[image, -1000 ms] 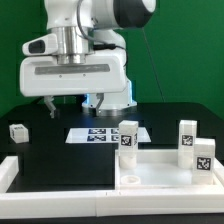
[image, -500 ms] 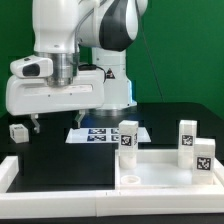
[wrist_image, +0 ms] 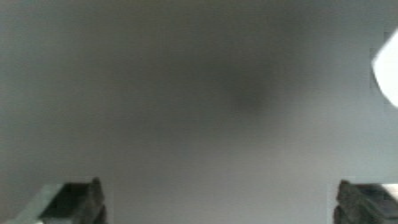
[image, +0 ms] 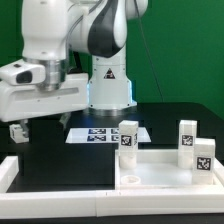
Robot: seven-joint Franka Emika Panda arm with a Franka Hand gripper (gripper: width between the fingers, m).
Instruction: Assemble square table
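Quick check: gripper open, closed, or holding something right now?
Gripper: open, fingers wide apart in the wrist view, nothing between them; it hangs low, just right of the loose leg.

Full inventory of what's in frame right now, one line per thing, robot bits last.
Square tabletop: 1, white, raised rim, front of the exterior view toward its right.
Upright legs: 3, white with black-and-white tags, on the tabletop: one near its back left corner, two at the exterior view's right.
Loose leg: 1, white, tagged, on the black table at the exterior view's left, by the gripper.
Marker board: 1, white, flat, mid-table.
Border bars: white, along the front and the left.
Table: 1, black.
Gripper: 1, dark fingers apart, holding nothing, just right of the loose leg.
Arm: 1, white.
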